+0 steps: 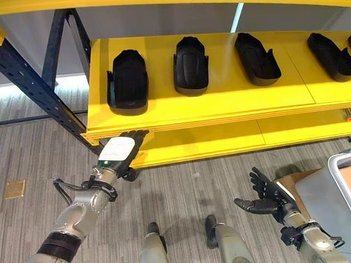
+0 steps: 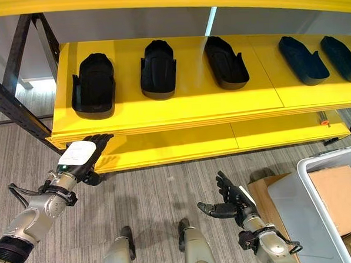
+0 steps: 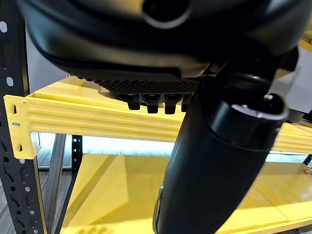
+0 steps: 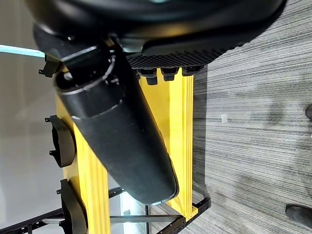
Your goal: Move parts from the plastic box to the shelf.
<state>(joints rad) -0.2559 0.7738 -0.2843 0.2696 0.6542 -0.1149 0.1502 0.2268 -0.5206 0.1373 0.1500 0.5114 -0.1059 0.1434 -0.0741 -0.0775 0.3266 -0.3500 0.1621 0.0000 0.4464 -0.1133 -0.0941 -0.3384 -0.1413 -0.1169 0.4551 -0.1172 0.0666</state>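
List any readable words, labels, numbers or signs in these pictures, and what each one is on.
None can be read.
The black parts on the yellow shelf show no print.
The cardboard in the plastic box shows no print.

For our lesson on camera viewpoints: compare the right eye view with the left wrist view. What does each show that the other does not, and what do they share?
Right eye view alone: a row of black parts lying on the yellow shelf, the plastic box holding cardboard at the robot's right, and the right hand open above the carpet.
Left wrist view alone: the front beam of the upper shelf board and the perforated dark upright from close by.
Both: the open left hand at the shelf's front edge.
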